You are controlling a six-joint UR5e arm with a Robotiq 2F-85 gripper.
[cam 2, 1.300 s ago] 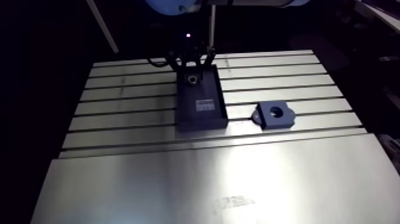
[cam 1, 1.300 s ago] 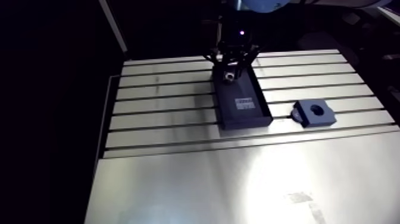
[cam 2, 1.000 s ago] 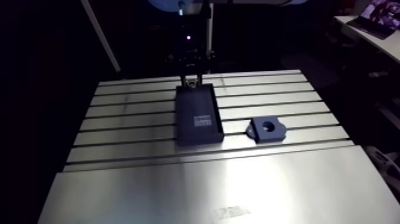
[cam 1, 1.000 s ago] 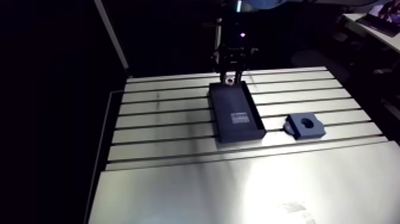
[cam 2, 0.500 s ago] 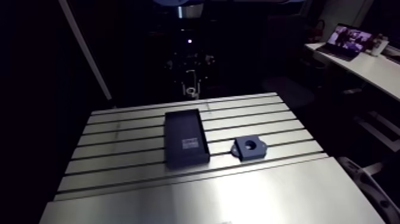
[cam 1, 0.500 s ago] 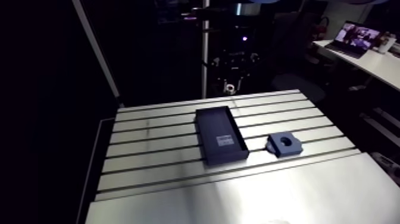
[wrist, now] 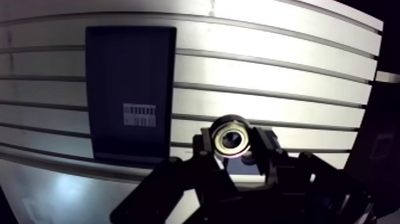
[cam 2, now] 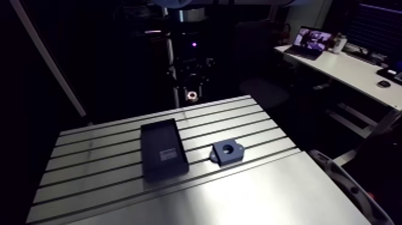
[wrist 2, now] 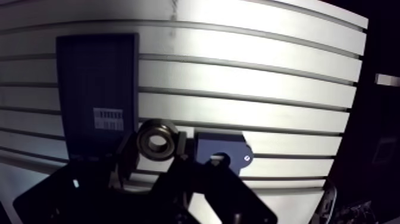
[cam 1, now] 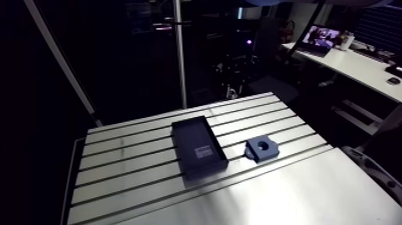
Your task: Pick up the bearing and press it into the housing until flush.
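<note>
Wrist view first: the gripper is clamped on the bearing, a metal ring pinched between the two fingers, bore facing the camera. Below it lies the slotted worktop. The dark housing sits down there just beside the fingers, round hole up and partly hidden behind them. On the gripper's other side is a dark, shallow, rectangular tray with a white barcode label on its floor.

Over to the arm view: the gripper hangs well clear of the worktop, up at about one o'clock from the tray, the bright ring of the bearing showing at its tip. The tray lies lengthwise across the slots, and the housing rests at three o'clock from it, near but not touching. The bearing is in the air, not in the housing.
</note>
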